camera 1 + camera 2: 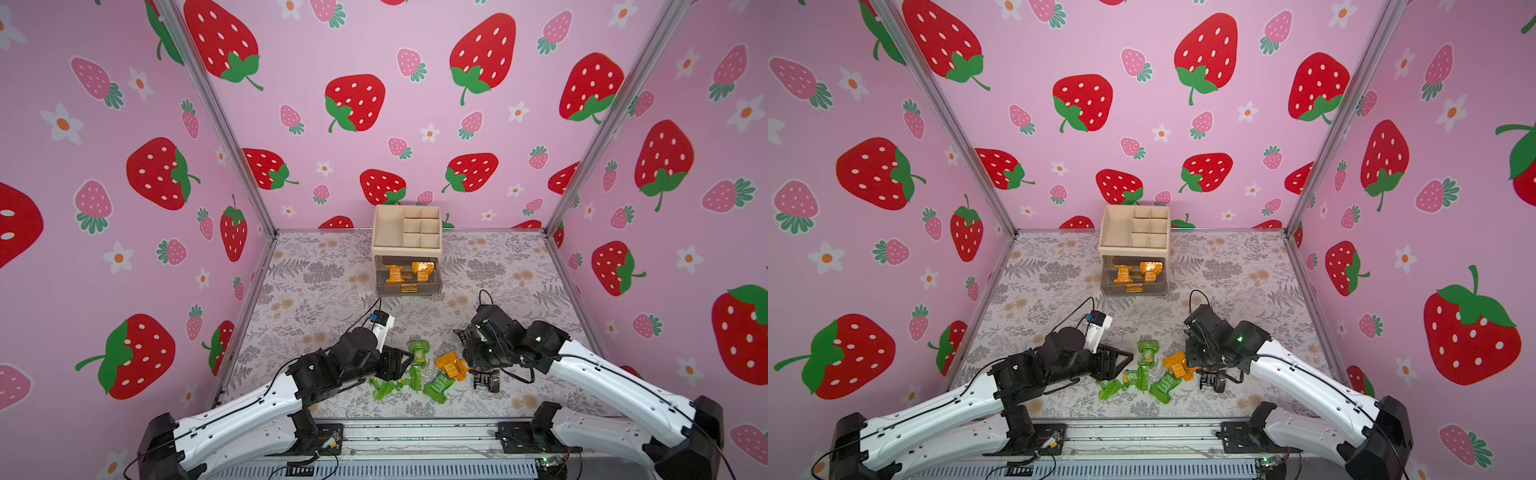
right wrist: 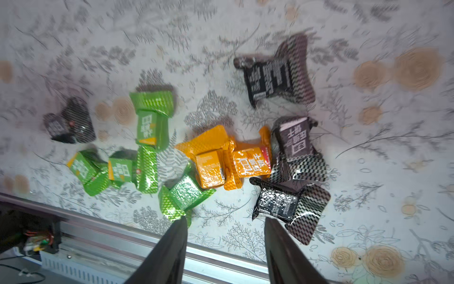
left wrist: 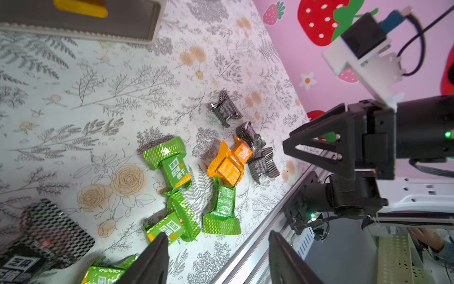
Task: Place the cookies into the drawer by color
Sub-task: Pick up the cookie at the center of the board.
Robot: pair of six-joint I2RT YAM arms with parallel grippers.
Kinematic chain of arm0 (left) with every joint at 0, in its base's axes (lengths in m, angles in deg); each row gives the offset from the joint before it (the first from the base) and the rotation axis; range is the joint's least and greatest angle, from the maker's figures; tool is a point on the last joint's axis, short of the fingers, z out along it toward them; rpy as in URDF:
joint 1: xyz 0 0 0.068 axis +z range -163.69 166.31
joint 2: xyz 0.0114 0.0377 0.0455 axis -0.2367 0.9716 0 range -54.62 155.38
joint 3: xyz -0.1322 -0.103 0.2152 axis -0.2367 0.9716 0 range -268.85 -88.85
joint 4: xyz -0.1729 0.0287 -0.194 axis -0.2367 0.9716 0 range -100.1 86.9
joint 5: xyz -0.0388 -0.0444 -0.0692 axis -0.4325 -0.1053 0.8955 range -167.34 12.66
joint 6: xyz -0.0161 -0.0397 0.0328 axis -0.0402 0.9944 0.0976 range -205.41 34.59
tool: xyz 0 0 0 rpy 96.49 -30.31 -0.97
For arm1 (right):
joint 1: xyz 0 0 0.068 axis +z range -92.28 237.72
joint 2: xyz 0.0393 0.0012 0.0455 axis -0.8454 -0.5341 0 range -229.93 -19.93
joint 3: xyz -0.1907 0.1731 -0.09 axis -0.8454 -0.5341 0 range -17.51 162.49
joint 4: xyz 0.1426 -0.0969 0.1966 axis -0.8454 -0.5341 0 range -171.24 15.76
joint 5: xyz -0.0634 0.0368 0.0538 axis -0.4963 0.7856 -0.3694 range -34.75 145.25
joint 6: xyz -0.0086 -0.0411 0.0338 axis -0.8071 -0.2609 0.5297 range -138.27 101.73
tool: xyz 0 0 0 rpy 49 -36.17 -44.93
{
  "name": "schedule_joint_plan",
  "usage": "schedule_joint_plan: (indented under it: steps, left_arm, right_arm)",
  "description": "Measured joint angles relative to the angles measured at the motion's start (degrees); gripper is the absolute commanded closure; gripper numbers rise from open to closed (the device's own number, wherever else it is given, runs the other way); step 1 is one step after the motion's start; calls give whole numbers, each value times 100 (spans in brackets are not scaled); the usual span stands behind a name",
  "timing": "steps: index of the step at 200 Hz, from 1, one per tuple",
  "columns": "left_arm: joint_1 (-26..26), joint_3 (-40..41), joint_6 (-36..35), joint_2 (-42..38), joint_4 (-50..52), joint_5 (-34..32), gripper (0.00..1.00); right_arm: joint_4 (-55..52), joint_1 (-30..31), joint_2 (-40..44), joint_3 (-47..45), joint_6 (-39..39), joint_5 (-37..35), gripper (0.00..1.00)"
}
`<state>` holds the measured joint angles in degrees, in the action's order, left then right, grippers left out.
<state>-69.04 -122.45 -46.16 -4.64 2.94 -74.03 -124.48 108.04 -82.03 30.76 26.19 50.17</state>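
- Green, orange and black cookies (image 1: 419, 351) lie clustered near-centre on the table (image 1: 324, 282).
- More orange ones fill the pulled-out drawer (image 1: 409, 290), far centre.
- Left gripper (image 3: 217, 233), at the cluster's left: jaws apart, empty.
- Right gripper (image 2: 226, 218), at the cluster's right: jaws apart, empty.

Beige drawer unit (image 1: 405, 250) at the far edge of the counter (image 1: 316, 270), with a divided tray on top. One smoky drawer (image 1: 409, 292) is pulled out and holds several orange cookies (image 1: 394, 274). Near the front lie loose crimped-end packets: clustered green cookies (image 2: 151, 123), a touching orange pair (image 2: 211, 169) and black cookies (image 2: 277, 76) beside the pair, with one more black packet beyond the green.
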Motion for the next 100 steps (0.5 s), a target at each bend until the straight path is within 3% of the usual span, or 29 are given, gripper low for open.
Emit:
schedule_joint_plan:
  steps: [40, 100]
  left_arm:
    - [-136, 199, 177, 629, -529, -4, 32]
    - [-254, 197, 199, 1134, -748, -74, 32]
  right_arm:
    - [616, 181, -566, -297, -22, 407, 37]
    - [1071, 179, -1246, -258, -144, 450, 38]
